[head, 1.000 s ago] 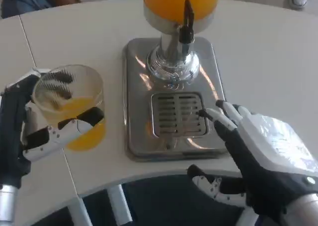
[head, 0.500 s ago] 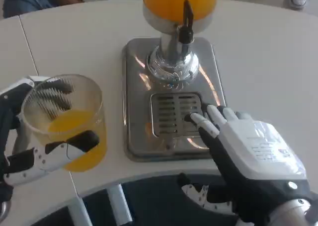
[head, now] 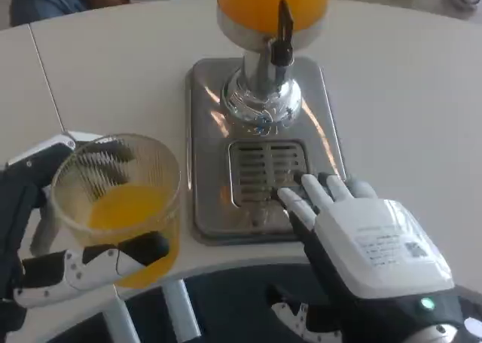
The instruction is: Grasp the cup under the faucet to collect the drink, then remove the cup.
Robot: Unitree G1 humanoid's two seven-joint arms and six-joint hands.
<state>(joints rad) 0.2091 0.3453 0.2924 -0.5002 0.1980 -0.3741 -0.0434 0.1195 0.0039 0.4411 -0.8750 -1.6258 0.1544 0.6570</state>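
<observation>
Nearest to me, at the counter's (head: pixel 407 94) front edge, the left robot hand (head: pixel 53 245) is wrapped around the cup (head: pixel 120 203): a thumb crosses the front of the glass low down, and dark fingers show through the clear wall from behind. The cup is partly filled with orange drink and sits well to the left of the dispenser's steel base (head: pixel 207 132), near the counter's front edge, so it is no longer under the faucet. I cannot tell whether its bottom rests on the counter or is lifted off it.

On the other side, the right robot hand (head: pixel 354 237) holds nothing, its fingers stretched forward and loosely apart, the tips over the near right corner of the drip grate (head: pixel 263 169).

Further back stands the faucet (head: pixel 282 34) with its black lever, and above it the tank of orange juice (head: pixel 275 0).

My reading is that collecting is done and removal is underway or nearly finished. What remains, I'd judge, is to set the cup down level and steady clear of the base, then loosen the fingers without tipping it, since the drink would slosh with any tilt.
</observation>
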